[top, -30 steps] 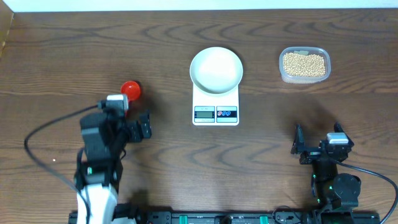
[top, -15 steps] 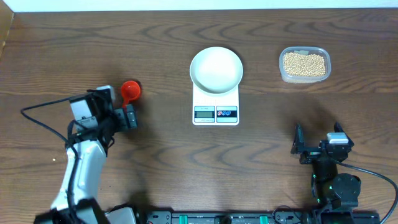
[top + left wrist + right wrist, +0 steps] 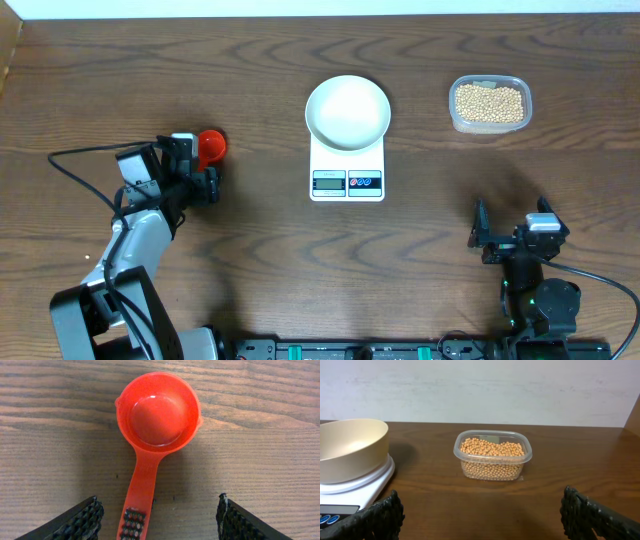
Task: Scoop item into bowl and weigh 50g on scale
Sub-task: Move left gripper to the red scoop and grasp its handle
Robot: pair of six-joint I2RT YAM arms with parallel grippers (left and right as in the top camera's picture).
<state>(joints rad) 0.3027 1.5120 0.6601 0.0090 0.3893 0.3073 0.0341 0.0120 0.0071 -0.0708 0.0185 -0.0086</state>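
Beans: piled in the clear tub, on the table right of the scale
Bowl: white, empty, sitting on the scale
Scoop: red, empty, lying flat well left of the scale
Left gripper: jaws wide apart either side of the scoop handle, not touching it
Right gripper: jaws spread, holding nothing, facing the tub

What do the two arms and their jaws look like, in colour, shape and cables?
The left arm has pale grey links, a black wrist and a looping black cable. The right arm is mostly black with a grey block. Both have black, ridged jaws.
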